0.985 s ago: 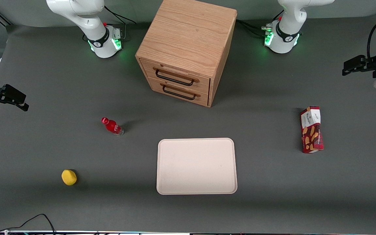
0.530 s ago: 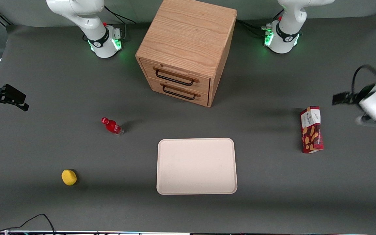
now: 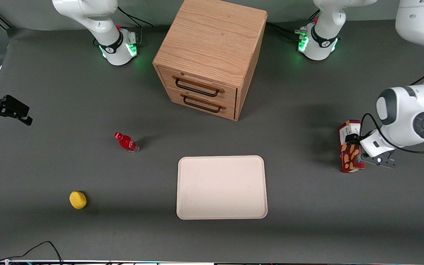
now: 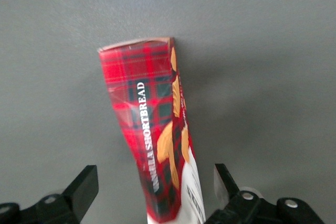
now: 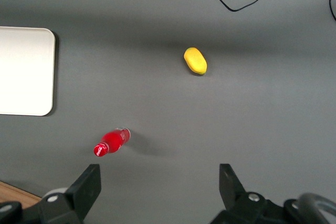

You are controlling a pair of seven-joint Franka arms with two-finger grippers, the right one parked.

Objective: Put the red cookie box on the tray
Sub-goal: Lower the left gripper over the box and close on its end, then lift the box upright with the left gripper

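Now the gripper [image 4: 152, 192] hangs spread wide just above the red cookie box [image 4: 152, 140], one finger [image 4: 81, 190] on each side, neither touching it. Well apart from the gripper, toward the parked arm's end, the tray [image 3: 222, 213] lies on the table [image 3: 307, 206].

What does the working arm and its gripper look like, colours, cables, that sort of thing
The left arm is glossy white with rounded segments, dark grey joint rings and a round grey cap on the wrist joint. A thin black cable loops along it. Its base wears a black band and glows green. The gripper, over the red cookie box, has a white body and two black wedge-shaped fingers with silver screws.
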